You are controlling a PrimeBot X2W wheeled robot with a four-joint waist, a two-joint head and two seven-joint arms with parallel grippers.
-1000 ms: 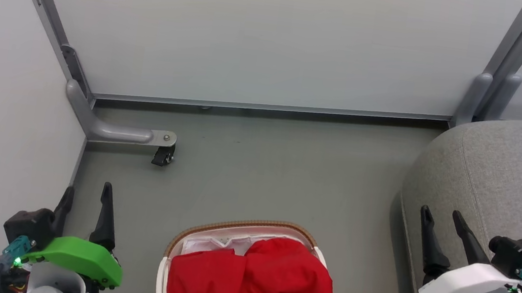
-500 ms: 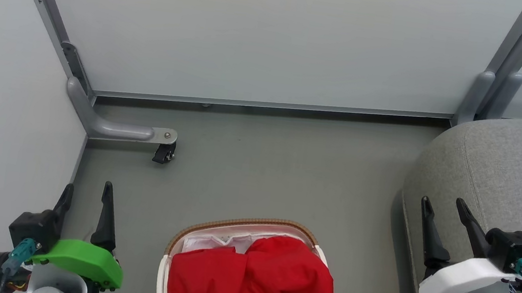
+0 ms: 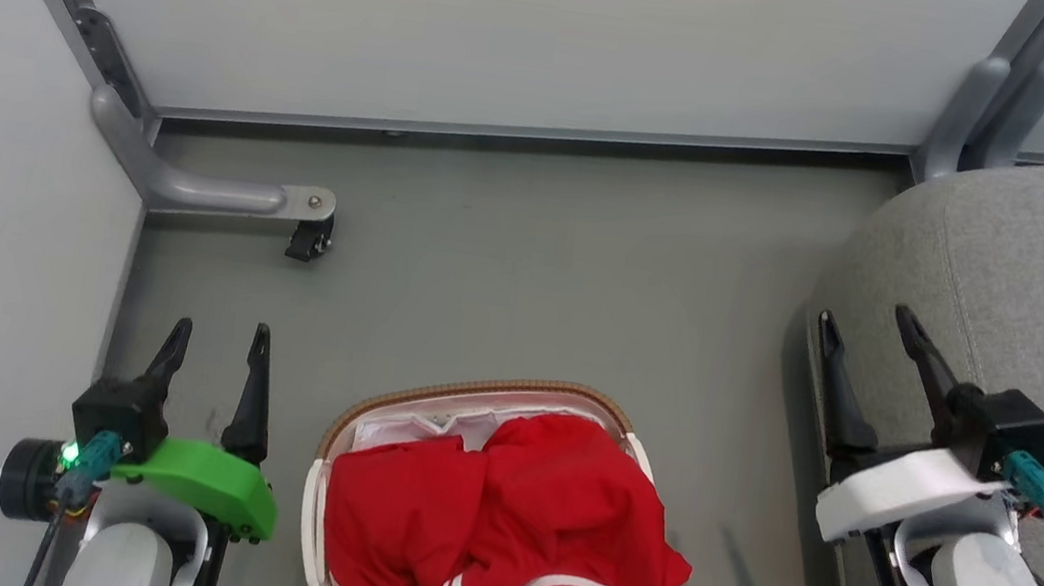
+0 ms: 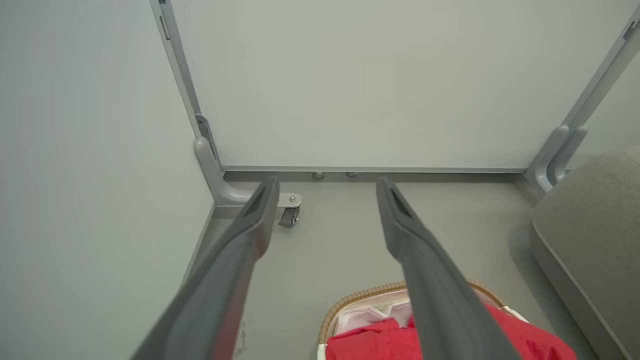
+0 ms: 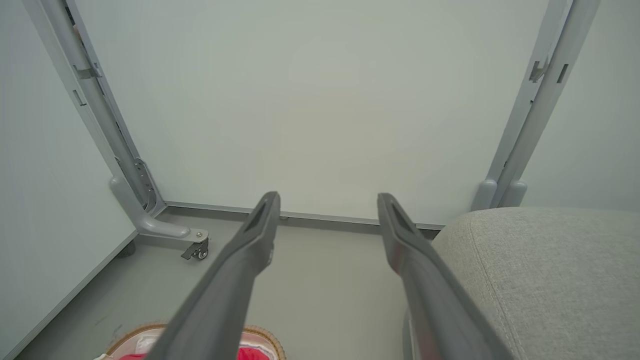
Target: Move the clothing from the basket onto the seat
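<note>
While heaped inside the basket [image 3: 469, 385] on the grey floor [image 3: 536, 265], drapes over its right rim: red clothing [image 3: 495, 501] with white stripes. Flanked by the left hand [image 3: 222, 327], released and spread wide, and the right hand [image 3: 864, 313], likewise released, at the edge of the grey seat [image 3: 1039, 270].

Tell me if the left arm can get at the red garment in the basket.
Probably yes. The left gripper is open beside the basket, the red garment lies heaped on top, uncovered, with bare floor between them.
</note>
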